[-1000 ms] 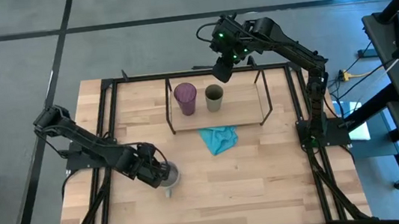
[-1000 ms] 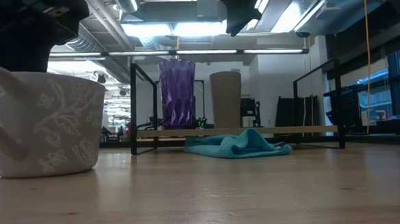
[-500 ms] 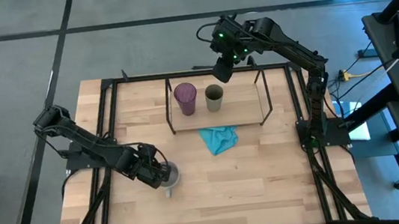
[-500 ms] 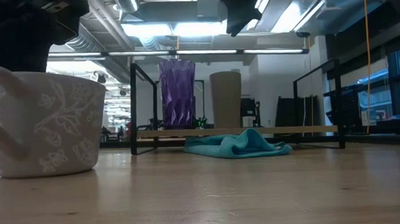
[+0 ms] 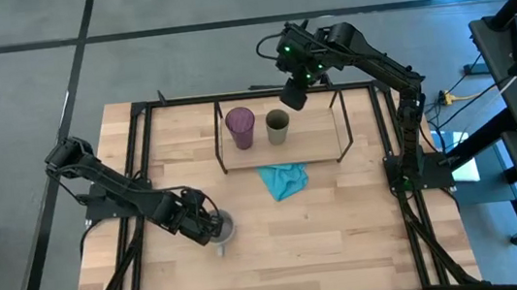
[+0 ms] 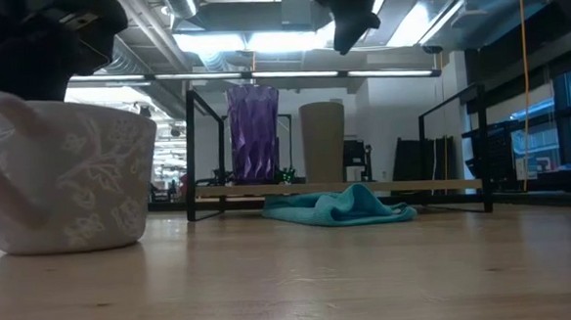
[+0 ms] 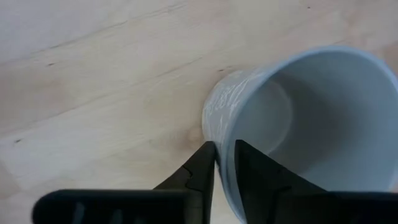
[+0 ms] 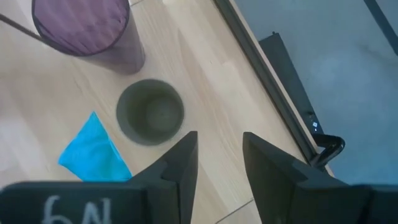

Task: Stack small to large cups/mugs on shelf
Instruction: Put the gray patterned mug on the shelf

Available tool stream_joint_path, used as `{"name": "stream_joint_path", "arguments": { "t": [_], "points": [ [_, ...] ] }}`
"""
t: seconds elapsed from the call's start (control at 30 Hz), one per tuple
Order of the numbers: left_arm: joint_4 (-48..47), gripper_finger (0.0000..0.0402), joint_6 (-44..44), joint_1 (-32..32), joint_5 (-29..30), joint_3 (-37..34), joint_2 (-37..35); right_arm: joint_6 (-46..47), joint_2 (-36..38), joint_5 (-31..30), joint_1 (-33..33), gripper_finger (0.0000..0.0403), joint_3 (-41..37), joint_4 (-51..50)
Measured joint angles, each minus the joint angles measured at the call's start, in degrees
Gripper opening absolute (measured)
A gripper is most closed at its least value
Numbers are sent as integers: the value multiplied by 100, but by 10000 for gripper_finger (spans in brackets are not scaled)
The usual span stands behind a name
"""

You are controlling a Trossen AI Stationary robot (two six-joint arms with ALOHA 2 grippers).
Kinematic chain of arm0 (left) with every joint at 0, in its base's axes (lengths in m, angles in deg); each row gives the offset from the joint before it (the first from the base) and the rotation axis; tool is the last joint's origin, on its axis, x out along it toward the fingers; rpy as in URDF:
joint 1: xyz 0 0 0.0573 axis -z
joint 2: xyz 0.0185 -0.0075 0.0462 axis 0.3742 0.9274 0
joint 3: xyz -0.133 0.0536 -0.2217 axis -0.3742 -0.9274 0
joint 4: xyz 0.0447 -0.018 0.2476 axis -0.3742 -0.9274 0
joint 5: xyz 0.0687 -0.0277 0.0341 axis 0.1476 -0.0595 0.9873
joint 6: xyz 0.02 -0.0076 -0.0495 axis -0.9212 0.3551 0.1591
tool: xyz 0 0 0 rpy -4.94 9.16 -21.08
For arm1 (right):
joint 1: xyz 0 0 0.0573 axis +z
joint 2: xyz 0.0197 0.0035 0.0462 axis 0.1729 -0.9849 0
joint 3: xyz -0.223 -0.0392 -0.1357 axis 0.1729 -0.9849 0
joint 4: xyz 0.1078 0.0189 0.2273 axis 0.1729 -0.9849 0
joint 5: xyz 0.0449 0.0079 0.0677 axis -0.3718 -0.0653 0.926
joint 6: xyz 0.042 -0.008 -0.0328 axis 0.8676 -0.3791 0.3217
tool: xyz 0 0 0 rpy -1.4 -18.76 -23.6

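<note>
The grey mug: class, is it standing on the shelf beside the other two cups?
No, the grey mug stands on the table, well apart from the shelf.

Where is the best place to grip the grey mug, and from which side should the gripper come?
Probably the rim wall, from above. The mug stands upright on the table with its mouth open upward, so one finger fits inside and one outside. The left gripper already pinches the wall this way, away from the handle.
</note>
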Motion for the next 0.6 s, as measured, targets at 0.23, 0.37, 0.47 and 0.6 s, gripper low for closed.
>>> {"name": "stream_joint_path", "arguments": {
  "t": [0.23,0.37,0.47,0.6],
  "points": [
    [101,10,-40,-60,92,-5,0,-155,17,-6,4,129,0,-44],
    [384,15,-112,-220,183,-12,44,-270,137,-80,6,129,-2,-89],
    [923,14,-322,-402,211,-62,210,-311,263,-204,6,129,-2,-20],
    [1563,15,-670,-651,139,-41,488,-409,562,-243,-38,129,-2,124]
  ]
}}
